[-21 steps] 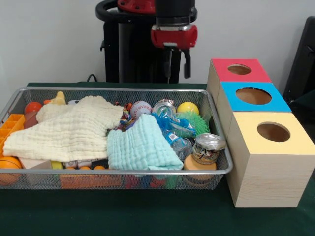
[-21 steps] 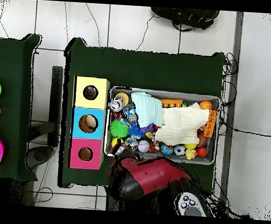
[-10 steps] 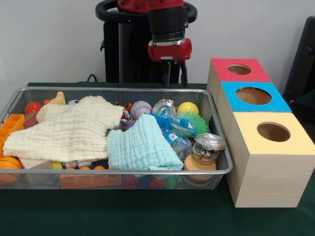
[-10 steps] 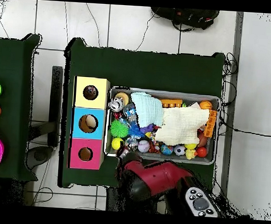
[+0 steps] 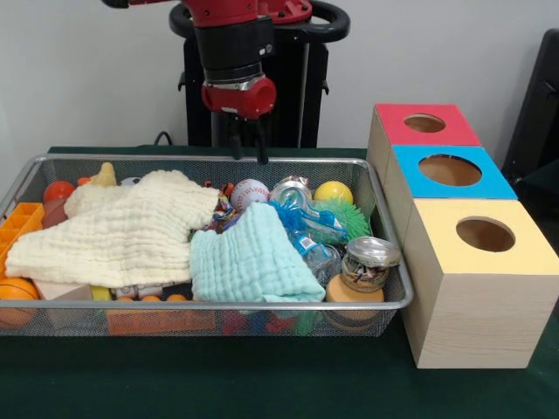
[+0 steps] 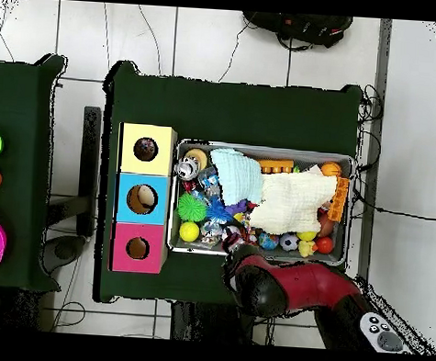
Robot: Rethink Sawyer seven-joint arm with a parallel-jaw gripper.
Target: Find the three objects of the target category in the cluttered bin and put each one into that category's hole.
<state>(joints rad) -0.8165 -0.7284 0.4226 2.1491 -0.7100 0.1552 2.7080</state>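
Claw (image 5: 248,150) empty, fingers slightly apart, above bin (image 5: 384,301) rim near baseball (image 5: 251,192).

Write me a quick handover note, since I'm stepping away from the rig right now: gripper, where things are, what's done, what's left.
Gripper: open, empty, above the bin's far rim near the baseball.
Bin: cluttered; cream cloth and light blue cloth cover much of it. Yellow ball, green spiky ball and jar lie at the box end.
Boxes: red, blue, yellow. Something sits inside the blue hole in the overhead view; I cannot identify it.
Left: search, pick, drop.
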